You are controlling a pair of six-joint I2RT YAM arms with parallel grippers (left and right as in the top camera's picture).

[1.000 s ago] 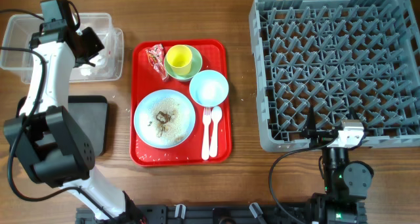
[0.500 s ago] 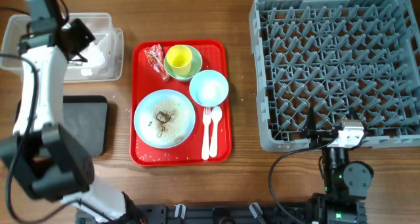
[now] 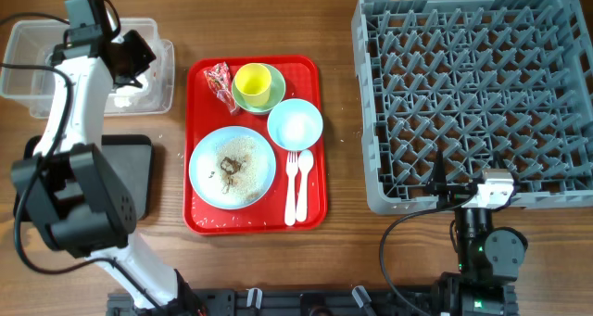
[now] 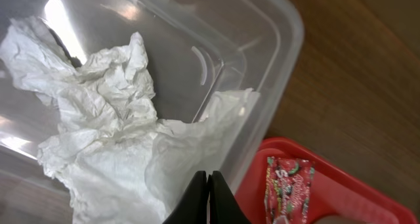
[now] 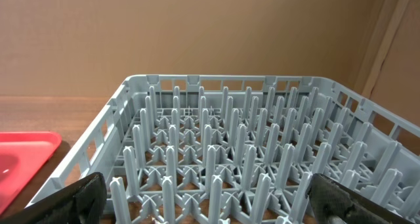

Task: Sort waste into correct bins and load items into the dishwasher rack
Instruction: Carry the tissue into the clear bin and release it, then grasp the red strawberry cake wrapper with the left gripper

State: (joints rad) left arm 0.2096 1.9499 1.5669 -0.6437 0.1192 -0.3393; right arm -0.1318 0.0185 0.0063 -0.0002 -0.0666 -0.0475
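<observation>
Two bowls (image 3: 295,124) (image 3: 274,90), two bins (image 3: 139,27) (image 3: 125,172) — one plate (image 3: 265,158), cup (image 3: 252,80), fork (image 3: 290,184), spoon (image 3: 304,179), wrapper (image 3: 220,82), rack (image 3: 473,94).

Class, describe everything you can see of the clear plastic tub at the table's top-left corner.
The clear tub is rectangular, transparent, glossy plastic with rounded corners and a rolled rim. It sits upright and lidless on the wooden table, apart from the red tray to its right. Crumpled white napkins lie inside, against its wall. The left gripper, jaws shut, hangs over its right end.

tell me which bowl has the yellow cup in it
The pale-green bowl, beside the red wrapper: the yellow cup sits in it. The light-blue bowl by the fork and spoon looks empty.
</observation>
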